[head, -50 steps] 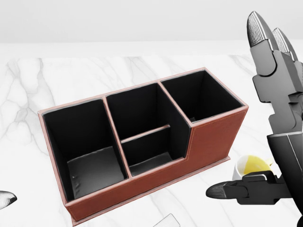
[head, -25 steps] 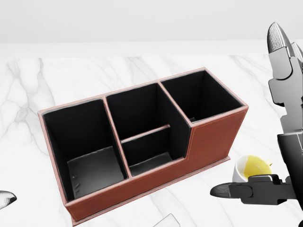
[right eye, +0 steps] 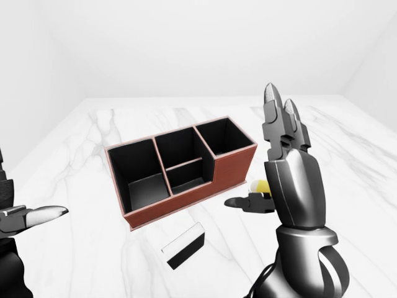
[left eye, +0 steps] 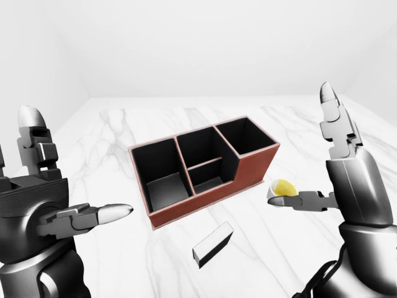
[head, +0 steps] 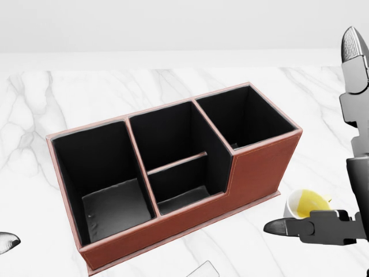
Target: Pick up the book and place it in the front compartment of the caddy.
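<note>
The caddy [left eye: 255, 166] is a red-brown box with black compartments, standing at an angle on the white marble table [left eye: 108, 133]. The book [left eye: 213, 244], a small block with a white cover and dark edge, lies flat on the table just below the caddy in the left-eye view. Only its corner [head: 203, 269] shows at the bottom edge of the head view. My left hand [left eye: 77, 164] is open and empty at the left, well clear of the book. My right hand [left eye: 301, 149] is open and empty to the right of the caddy, fingers pointing up.
A small white cup with a yellow thing in it [head: 305, 203] stands on the table next to the caddy's right end, just behind my right thumb [head: 282, 226]. Pale walls close off the table at the top of the views.
In the head view my right hand has moved to the right, away from the caddy. The caddy, cup and book have not moved.
</note>
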You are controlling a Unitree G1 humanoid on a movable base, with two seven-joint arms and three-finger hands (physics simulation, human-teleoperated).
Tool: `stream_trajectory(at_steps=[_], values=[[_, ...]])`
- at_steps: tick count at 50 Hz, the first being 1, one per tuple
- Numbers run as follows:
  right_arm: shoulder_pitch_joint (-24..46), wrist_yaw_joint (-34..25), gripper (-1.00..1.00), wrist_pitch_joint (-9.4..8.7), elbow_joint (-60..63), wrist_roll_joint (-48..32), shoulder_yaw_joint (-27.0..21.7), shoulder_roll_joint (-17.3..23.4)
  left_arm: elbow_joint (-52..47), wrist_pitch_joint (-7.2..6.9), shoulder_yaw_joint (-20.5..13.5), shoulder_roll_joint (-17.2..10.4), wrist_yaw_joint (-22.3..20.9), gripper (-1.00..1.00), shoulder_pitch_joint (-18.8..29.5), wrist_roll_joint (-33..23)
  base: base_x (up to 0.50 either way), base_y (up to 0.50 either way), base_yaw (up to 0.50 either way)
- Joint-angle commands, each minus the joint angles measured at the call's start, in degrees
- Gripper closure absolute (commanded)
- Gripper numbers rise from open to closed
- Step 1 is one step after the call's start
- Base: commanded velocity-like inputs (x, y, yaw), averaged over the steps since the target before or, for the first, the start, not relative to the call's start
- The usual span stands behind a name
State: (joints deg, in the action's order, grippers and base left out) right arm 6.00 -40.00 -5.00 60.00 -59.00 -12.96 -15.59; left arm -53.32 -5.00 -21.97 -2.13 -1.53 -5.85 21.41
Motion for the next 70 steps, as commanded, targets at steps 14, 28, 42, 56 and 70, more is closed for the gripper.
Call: stream_trajectory(at_steps=[14,28,42,56,70], values=[[4.5,0.0,-1.0,0.0,0.0,-6.5,-0.3,-3.5,5.1,0.0,3.7,0.8,0.5,-1.0,0.4,-5.6,0.0,0.0,0.0],[4.3,0.0,-1.0,0.49,0.0,-7.0,-0.8,-0.9,5.3,0.0,3.6,0.7,0.5,-1.0,0.6,-5.5,0.0,0.0,0.0],[8.9,0.0,-1.0,0.0,0.0,-10.0,0.6,2.7,4.9,0.0,3.4,0.7,0.6,-1.0,0.6,-5.3,0.0,0.0,0.0],[-3.8,0.0,-1.0,10.0,0.0,-5.6,-2.1,-4.4,5.2,0.0,3.5,0.7,0.6,-1.0,0.5,-5.5,0.0,0.0,0.0],[-8.4,0.0,-1.0,10.0,0.0,-4.3,-1.9,-4.4,5.4,0.0,4.1,0.9,0.3,-1.0,0.2,-6.1,0.0,0.0,0.0]])
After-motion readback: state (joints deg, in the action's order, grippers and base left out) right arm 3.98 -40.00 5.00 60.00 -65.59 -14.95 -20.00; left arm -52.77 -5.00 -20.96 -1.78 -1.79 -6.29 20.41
